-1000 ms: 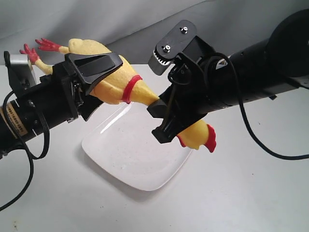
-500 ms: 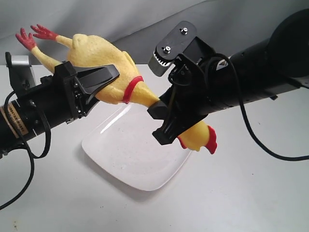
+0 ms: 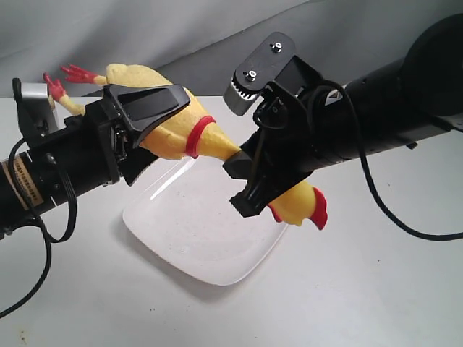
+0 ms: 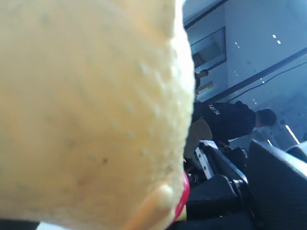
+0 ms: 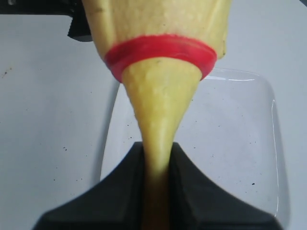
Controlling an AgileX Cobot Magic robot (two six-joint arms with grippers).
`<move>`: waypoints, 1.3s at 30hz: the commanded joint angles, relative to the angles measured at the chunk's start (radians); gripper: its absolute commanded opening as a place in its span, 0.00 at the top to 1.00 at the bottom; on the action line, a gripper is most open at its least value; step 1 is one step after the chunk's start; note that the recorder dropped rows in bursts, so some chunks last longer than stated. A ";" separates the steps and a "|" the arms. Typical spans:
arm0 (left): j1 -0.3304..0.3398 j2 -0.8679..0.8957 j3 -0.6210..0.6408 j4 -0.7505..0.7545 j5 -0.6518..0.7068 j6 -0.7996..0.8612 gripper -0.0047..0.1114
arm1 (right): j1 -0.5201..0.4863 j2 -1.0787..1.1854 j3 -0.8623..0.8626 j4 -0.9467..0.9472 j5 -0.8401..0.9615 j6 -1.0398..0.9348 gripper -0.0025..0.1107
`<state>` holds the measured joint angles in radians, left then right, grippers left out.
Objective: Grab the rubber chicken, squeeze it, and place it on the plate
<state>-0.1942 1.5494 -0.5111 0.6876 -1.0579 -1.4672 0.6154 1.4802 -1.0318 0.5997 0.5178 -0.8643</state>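
The rubber chicken (image 3: pixel 172 136) hangs in the air above the plate (image 3: pixel 192 235), stretched between both arms. My left gripper (image 3: pixel 163 126) is open around its plump body, whose yellow skin (image 4: pixel 86 110) fills the left wrist view beside the red collar (image 4: pixel 183 201). My right gripper (image 3: pixel 239 181) is shut on the thin neck (image 5: pixel 160 124), just past the collar (image 5: pixel 160 50). The head with its red comb (image 3: pixel 318 211) sticks out beyond the right gripper. The red feet (image 3: pixel 76 74) point to the back left.
The white plate (image 5: pixel 240 143) lies on a pale table (image 3: pixel 362 289) under the neck. A grey cloth backdrop (image 3: pixel 181 36) rises behind. Black cables (image 3: pixel 43 238) hang from both arms.
The chicken's tail and feet swung up and have come back down. My left gripper squeezed the body and opened again. The right gripper has held still on the neck.
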 commanded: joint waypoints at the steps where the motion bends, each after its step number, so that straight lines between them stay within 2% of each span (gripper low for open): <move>1: -0.003 -0.001 -0.006 0.009 0.091 -0.019 0.35 | 0.002 -0.007 0.000 0.002 -0.006 0.005 0.98; 4: -0.003 -0.001 -0.006 0.029 0.094 -0.019 0.76 | 0.002 -0.007 0.000 0.002 -0.006 0.005 0.98; 6: -0.003 -0.001 -0.006 0.029 0.094 -0.012 0.96 | 0.002 -0.007 0.000 0.002 -0.006 0.005 0.98; 15: -0.003 -0.001 -0.006 0.025 0.094 0.010 0.93 | 0.002 -0.007 0.000 0.002 -0.006 0.005 0.98; 17: -0.003 -0.001 -0.006 0.025 0.083 0.010 0.87 | 0.002 -0.007 0.000 0.002 -0.006 0.005 0.98; 20: -0.003 -0.001 -0.006 0.032 0.046 0.010 0.64 | 0.002 -0.007 0.000 0.002 -0.006 0.005 0.98; 21: -0.003 -0.001 -0.006 0.034 0.024 0.010 0.50 | 0.002 -0.007 0.000 0.002 -0.006 0.005 0.98; 25: -0.003 -0.001 -0.006 0.024 -0.024 0.010 0.06 | 0.002 -0.007 0.000 0.002 -0.006 0.005 0.98; 31: -0.003 -0.001 -0.006 0.023 -0.026 0.003 0.07 | 0.002 -0.007 0.000 0.002 -0.006 0.005 0.98; 33: -0.003 -0.001 -0.006 0.021 0.011 -0.013 0.13 | 0.002 -0.007 0.000 0.002 -0.006 0.005 0.98; 34: -0.003 -0.001 -0.006 0.024 0.032 -0.027 0.20 | 0.002 -0.007 0.000 0.002 -0.006 0.005 0.98; 36: -0.003 -0.001 -0.006 0.032 0.072 -0.030 0.41 | 0.002 -0.007 0.000 0.002 -0.006 0.005 0.98; 39: -0.003 -0.001 -0.006 0.055 0.060 -0.022 0.81 | 0.002 -0.007 0.000 0.002 -0.006 0.005 0.98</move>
<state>-0.1951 1.5494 -0.5156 0.7212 -0.9906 -1.4928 0.6154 1.4822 -1.0303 0.5975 0.5217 -0.8622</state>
